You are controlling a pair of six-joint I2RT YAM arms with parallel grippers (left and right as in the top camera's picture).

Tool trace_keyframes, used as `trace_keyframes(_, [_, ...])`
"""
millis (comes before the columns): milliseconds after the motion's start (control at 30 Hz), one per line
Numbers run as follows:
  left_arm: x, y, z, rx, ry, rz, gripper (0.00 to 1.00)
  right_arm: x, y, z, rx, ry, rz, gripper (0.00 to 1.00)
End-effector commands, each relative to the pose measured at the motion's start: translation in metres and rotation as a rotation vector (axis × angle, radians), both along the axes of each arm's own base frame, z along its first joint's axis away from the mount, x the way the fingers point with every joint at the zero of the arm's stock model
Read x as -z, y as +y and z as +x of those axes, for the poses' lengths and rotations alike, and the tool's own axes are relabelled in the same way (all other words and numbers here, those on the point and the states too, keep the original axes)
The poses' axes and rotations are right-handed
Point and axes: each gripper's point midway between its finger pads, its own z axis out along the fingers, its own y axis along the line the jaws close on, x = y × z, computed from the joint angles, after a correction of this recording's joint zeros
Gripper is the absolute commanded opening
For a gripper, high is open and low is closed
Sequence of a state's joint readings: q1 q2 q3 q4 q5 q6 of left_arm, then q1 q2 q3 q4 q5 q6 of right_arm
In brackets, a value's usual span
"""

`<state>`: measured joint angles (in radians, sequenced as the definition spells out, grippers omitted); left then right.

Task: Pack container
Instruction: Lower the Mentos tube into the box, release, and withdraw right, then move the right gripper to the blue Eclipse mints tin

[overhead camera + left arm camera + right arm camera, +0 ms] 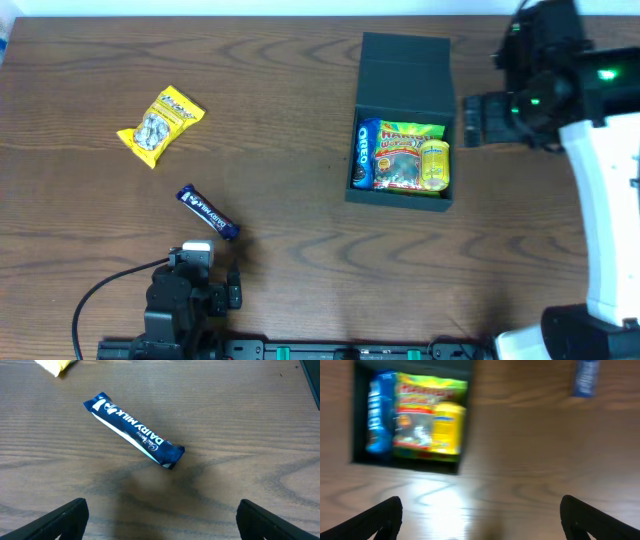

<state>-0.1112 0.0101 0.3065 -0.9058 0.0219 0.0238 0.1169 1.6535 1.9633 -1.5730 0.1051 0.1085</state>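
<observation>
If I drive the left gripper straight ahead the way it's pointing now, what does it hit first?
Probably the blue Dairy Milk bar, lying slantwise on the table just ahead of the open left gripper. Nothing shows between them; the gripper's height is unclear.

The long blue foil chocolate bar wrapper (pixel 132 430), lying near-left on the wooden desk (pixel 300 250), is showing "DAIRY MILK" in white. The blue packet (pixel 364 152) at the left inside the dark teal-green rigid square container (pixel 405 65) is displaying "OREO". The green-yellow bag (pixel 408 155) beside it is carrying lettering too small to read.

Matte container (pixel 404 62), wood-grain table (pixel 290 130)
</observation>
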Motion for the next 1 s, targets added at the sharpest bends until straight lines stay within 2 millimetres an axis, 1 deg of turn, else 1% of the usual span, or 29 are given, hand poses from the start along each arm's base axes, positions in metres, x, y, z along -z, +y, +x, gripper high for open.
trace_keyframes(0, [0.018,0.003,-0.005,-0.009,0.054,0.018,0.96,0.01,-0.046,-0.001,0.041,0.041,-0.096,0.99])
trace_keyframes(100, [0.018,0.003,-0.005,-0.009,0.054,0.018,0.95,0.021,-0.08,0.001,0.13,0.047,-0.104,0.99])
trace_keyframes(133, [0.018,0.003,-0.005,-0.009,0.054,0.018,0.95,0.027,-0.094,0.004,0.183,0.035,-0.095,0.99])
trace_keyframes(200, [0.018,0.003,-0.005,-0.009,0.054,0.018,0.96,0.036,-0.107,0.008,0.227,0.023,-0.068,0.99])
trace_keyframes(300, [0.018,0.003,-0.005,-0.009,0.054,0.018,0.95,0.05,-0.127,0.009,0.209,0.03,-0.089,0.99])
trace_keyframes(367, [0.018,0.003,-0.005,-0.009,0.054,0.018,0.95,0.059,-0.144,0.014,0.209,0.012,-0.1,0.99])
trace_keyframes(500, [0.018,0.003,-0.005,-0.009,0.054,0.018,0.95,0.074,-0.164,0.035,0.137,-0.071,-0.048,0.99])
trace_keyframes(567, [0.018,0.003,-0.005,-0.009,0.054,0.018,0.95,0.081,-0.185,0.045,0.167,-0.108,-0.056,0.99])
trace_keyframes(633, [0.018,0.003,-0.005,-0.009,0.054,0.018,0.95,0.089,-0.199,0.052,0.184,-0.117,-0.064,0.99])
trace_keyframes(700, [0.018,0.003,-0.005,-0.009,0.054,0.018,0.95,0.103,-0.209,0.059,0.182,-0.104,-0.067,0.99])
trace_keyframes(733, [0.018,0.003,-0.005,-0.01,0.054,0.018,0.95,0.112,-0.211,0.062,0.175,-0.094,-0.066,0.99])
trace_keyframes(900, [0.018,0.003,-0.005,-0.009,0.054,0.018,0.95,0.167,-0.217,0.079,0.124,-0.006,-0.051,0.99])
trace_keyframes(967, [0.018,0.003,-0.005,-0.009,0.054,0.018,0.95,0.181,-0.22,0.088,0.124,0.004,-0.046,0.99])
